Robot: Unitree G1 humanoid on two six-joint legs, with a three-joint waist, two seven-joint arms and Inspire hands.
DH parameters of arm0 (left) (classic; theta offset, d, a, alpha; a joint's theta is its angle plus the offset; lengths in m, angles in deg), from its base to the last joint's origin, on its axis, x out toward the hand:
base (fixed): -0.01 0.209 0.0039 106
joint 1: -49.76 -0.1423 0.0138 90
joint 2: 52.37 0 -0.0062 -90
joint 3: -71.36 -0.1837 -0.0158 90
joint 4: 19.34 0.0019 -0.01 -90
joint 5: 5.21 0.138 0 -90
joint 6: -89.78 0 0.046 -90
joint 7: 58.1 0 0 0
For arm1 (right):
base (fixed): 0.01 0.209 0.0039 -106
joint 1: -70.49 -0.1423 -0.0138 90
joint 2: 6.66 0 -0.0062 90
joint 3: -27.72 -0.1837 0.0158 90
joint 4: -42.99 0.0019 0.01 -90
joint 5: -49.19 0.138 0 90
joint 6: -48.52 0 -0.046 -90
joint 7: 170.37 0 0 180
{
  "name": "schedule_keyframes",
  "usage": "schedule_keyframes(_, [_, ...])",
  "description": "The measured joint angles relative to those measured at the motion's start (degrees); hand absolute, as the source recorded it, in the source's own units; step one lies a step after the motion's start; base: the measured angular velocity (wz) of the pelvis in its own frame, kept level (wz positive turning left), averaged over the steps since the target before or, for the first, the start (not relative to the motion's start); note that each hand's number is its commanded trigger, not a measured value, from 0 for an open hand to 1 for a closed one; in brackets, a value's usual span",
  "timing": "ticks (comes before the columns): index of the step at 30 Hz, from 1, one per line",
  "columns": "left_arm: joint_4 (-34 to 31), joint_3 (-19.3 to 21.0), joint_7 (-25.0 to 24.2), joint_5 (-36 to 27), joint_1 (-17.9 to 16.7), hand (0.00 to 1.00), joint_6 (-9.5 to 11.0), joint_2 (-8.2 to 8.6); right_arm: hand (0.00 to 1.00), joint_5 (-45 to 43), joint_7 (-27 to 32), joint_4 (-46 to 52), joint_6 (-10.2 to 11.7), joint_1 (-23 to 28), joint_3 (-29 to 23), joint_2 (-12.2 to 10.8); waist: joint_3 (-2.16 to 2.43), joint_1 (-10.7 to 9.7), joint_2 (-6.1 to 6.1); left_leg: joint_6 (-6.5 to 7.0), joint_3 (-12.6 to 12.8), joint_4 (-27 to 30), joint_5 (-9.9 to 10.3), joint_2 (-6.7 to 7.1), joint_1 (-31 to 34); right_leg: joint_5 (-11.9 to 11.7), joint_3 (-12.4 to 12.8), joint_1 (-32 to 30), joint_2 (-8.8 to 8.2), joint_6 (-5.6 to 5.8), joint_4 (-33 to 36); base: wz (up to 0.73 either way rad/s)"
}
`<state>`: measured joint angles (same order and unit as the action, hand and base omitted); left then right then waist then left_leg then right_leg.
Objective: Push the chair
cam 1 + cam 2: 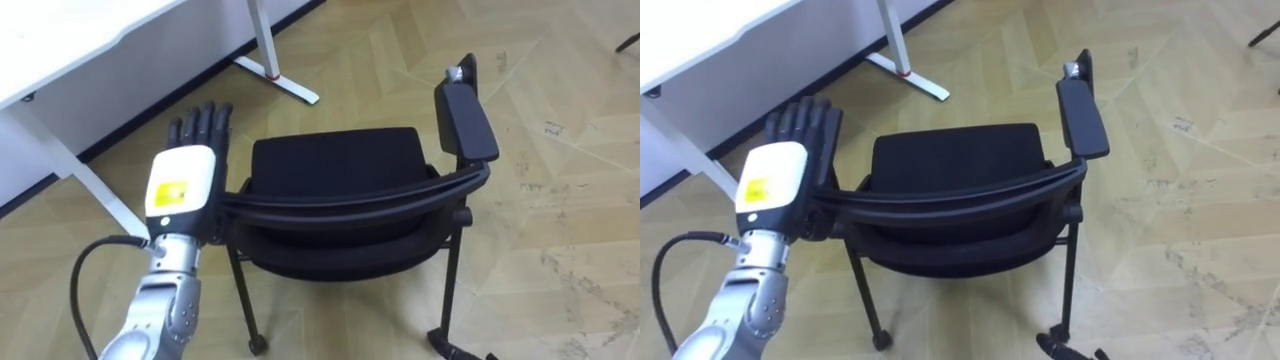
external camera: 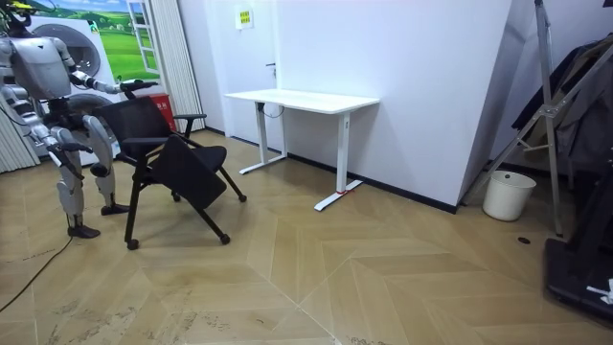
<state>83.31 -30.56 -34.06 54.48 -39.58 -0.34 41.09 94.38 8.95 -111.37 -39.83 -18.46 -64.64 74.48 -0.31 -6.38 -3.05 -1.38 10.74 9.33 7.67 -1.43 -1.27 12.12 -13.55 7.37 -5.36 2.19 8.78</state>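
Room view first: a wood floor (image 2: 383, 268) with a zigzag pattern, a plain white wall (image 2: 412, 86) and a white desk (image 2: 302, 98) on thin metal legs. A white bucket (image 2: 508, 195) sits by the wall, well apart from the desk. The robot stands at the room view's left, just behind the chair (image 1: 335, 160), and the chair is between the robot and the desk.

The chair is black, with a flat padded seat, a curved back rail (image 1: 350, 200) and thin dark legs. One padded arm rest (image 1: 465, 120) sticks out on the right side. It looks smooth and a bit shiny.

The left hand (image 1: 180, 180) lies on the chair's left side, where the back rail ends. Its fingers (image 1: 205, 125) are dark and stretched out straight, spread a little. They rest on the chair and do not curl round it.
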Motion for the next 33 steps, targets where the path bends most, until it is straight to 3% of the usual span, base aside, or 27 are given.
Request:
schedule_keyframes(14, [0.18, -3.19, -1.03, 1.17, 0.00, 0.00, -0.08, -0.08, 0.00, 0.23, -0.04, 0.00, 0.32, -0.62, 3.36, 0.14, 0.00, -0.96, -0.01, 0.00, 0.07, 0.02, 0.00, 0.01, -0.03, -0.01, 0.08, 0.08, 0.00, -0.01, 0.00, 0.00])
schedule_keyframes(26, [7.21, -4.01, -2.18, 1.21, 0.82, 0.00, -0.08, 0.39, 0.00, -0.53, -0.90, -1.67, 0.14, -0.51, 2.34, 0.27, -0.14, -1.93, -0.43, 0.00, 0.37, -0.03, 0.01, 0.00, -0.35, -0.01, 0.70, 0.13, 0.00, -0.01, 0.01, -0.01])
schedule_keyframes(30, [8.59, -4.01, -2.17, 1.11, 1.02, 0.00, -0.09, 0.46, 0.00, -0.68, -1.61, -1.73, 0.11, -0.49, 0.88, 0.51, 0.13, -2.51, -0.86, 0.00, 0.72, -0.03, 0.01, -0.02, -0.57, -0.04, 1.11, 0.20, 0.00, 0.00, 0.03, -0.03])
schedule_keyframes(33, [10.89, -3.97, -1.44, 1.03, 1.44, 0.00, 0.02, 0.67, 0.00, -0.45, -1.94, -1.84, 0.12, -0.50, 0.45, 0.85, -0.05, -2.76, -0.89, 0.00, 0.79, -0.04, 0.01, -0.01, -1.11, -0.05, 1.19, 0.80, 0.00, 0.01, 0.02, 0.00])
